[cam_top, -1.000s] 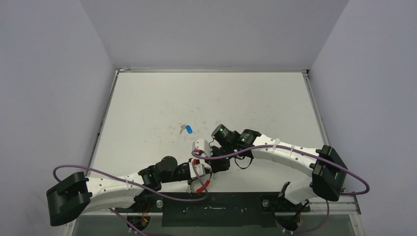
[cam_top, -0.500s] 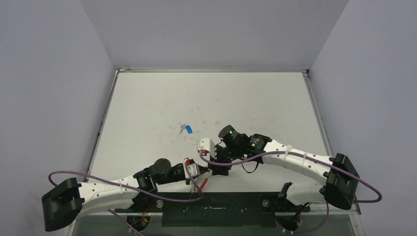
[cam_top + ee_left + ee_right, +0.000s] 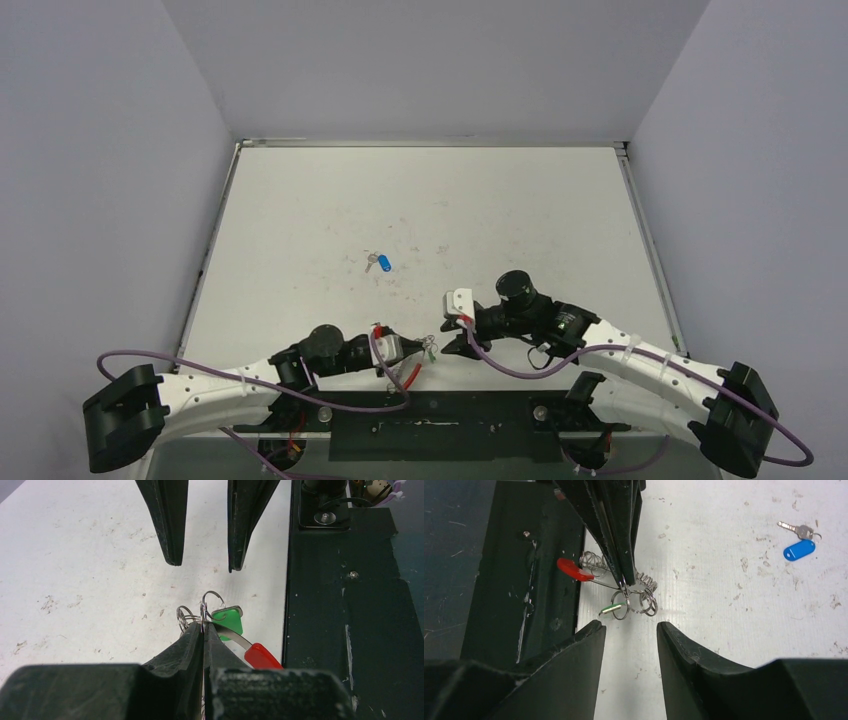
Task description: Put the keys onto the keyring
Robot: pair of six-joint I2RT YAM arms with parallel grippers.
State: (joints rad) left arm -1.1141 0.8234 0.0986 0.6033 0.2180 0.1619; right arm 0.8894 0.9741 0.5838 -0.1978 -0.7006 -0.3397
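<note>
We found the left gripper (image 3: 203, 627) pinched shut on the thin wire of the keyring (image 3: 593, 561). Its red sleeve (image 3: 262, 656) trailed back beside the jaws toward the near edge of the table (image 3: 450, 200). The green key (image 3: 227, 620) hung just past those fingertips among a few small rings (image 3: 644, 601), and we judged it already threaded on.

Facing it tip to tip, just apart, the right gripper (image 3: 626, 630) stood with its jaws parted and nothing between them.

The blue key (image 3: 799, 550) lay alone on the table, well apart from both grippers, farther from the bases and a little to the left in the overhead view. In that view its long axis ran roughly left to right, silver blade to the left, blue head to the right.

Both grippers sat about equally far from it. Since the left was busy with the ring, we reckoned the free right arm would move in and close on the ring, so that the left could let go and be free.
</note>
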